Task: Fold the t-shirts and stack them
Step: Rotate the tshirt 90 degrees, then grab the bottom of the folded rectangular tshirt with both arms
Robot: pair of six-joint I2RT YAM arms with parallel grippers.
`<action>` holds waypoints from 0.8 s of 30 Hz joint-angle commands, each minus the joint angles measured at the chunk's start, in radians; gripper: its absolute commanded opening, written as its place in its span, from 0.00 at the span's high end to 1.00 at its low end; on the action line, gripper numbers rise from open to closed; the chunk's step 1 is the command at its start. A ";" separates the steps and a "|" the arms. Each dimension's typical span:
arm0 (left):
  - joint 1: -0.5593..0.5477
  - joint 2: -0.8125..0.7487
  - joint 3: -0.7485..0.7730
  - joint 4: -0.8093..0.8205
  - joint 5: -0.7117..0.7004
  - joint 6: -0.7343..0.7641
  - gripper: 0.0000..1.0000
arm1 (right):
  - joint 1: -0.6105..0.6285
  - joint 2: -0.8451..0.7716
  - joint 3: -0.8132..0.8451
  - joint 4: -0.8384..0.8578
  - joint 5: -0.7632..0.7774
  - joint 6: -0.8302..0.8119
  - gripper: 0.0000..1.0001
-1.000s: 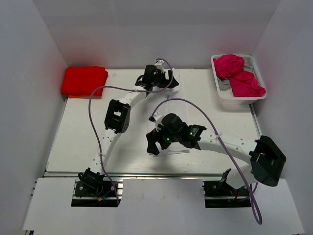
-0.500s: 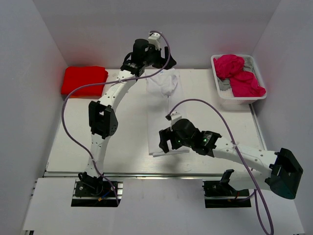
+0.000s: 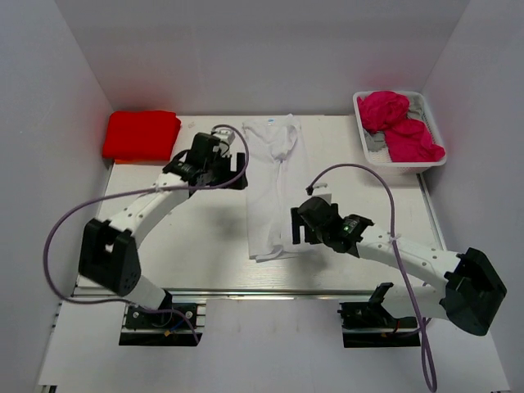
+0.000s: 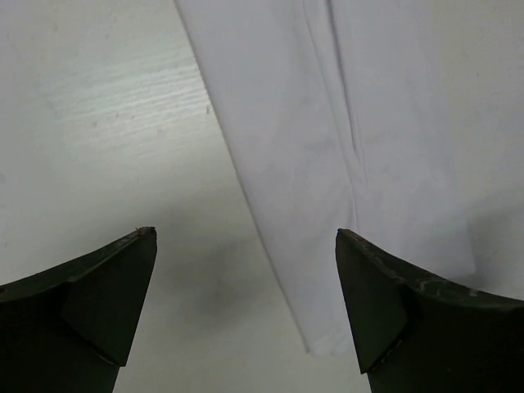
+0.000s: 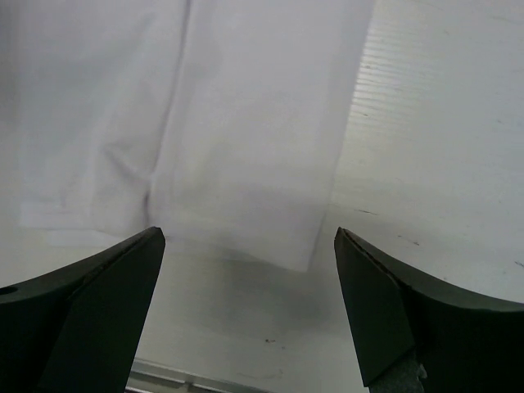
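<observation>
The white t-shirt lies flat on the table as a long narrow strip, neck end at the back. It also shows in the left wrist view and the right wrist view. My left gripper is open and empty just left of the strip's upper part. My right gripper is open and empty just right of the strip's near end. A folded red t-shirt lies at the back left. Magenta-pink t-shirts are bunched in the basket.
A white wire basket stands at the back right. White walls enclose the table on three sides. A metal rail runs along the table's near edge. Purple cables loop from both arms over the table.
Both grippers have let go of the white shirt. My left arm pulled back from the far end to the strip's left side. My right gripper moved right, off the shirt's near end.
</observation>
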 commanded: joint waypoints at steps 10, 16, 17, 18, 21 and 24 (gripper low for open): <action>-0.146 -0.202 -0.337 -0.022 0.009 -0.146 0.00 | -0.124 0.023 -0.117 -0.088 -0.097 0.127 0.10; -0.242 -0.224 -0.425 -0.032 0.024 -0.192 0.00 | -0.136 0.023 -0.145 -0.080 -0.168 0.152 0.10; -0.265 -0.225 -0.441 -0.008 0.024 -0.193 0.00 | -0.138 0.021 -0.148 -0.073 -0.172 0.152 0.10; -0.276 -0.235 -0.451 0.003 0.024 -0.206 0.00 | -0.138 0.018 -0.148 -0.068 -0.185 0.152 0.10; -0.314 -0.217 -0.461 0.023 0.015 -0.226 0.00 | -0.138 0.011 -0.151 -0.053 -0.197 0.149 0.10; -0.346 -0.183 -0.461 0.038 0.006 -0.226 0.00 | -0.143 -0.003 -0.159 -0.025 -0.209 0.147 0.10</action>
